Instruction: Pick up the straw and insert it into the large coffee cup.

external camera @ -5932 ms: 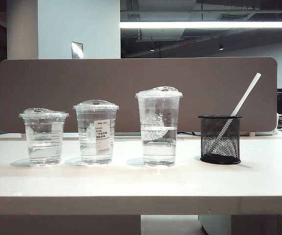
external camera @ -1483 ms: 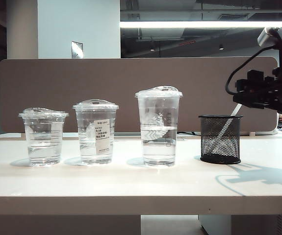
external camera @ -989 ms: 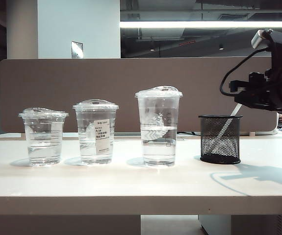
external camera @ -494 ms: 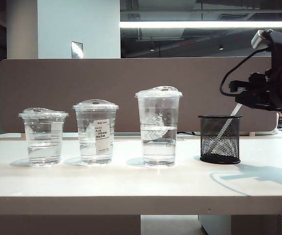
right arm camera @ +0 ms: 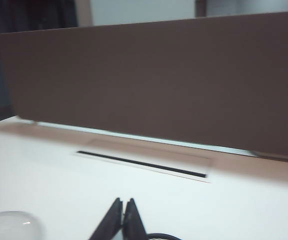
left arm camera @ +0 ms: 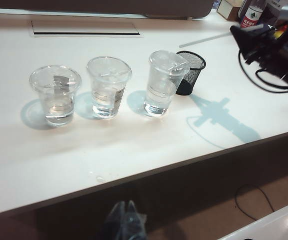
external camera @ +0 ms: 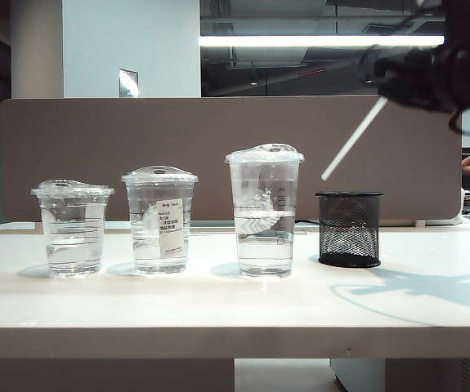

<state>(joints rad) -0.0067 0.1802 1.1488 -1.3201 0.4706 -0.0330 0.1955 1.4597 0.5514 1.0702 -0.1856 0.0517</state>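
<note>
Lifted clear of the holder (external camera: 348,229), the straw (external camera: 354,139) now hangs slanted above it, clamped in the closed right gripper (external camera: 387,88). Holder shifted slightly. Left gripper (left arm camera: 125,220): closed, idle. Large cup (external camera: 265,211) awaits insertion.

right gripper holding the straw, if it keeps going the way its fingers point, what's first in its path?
Judging by the right wrist view, the right gripper, shut on the straw, points across bare table toward the brown partition. The partition likely comes first; depth is unclear.
</note>
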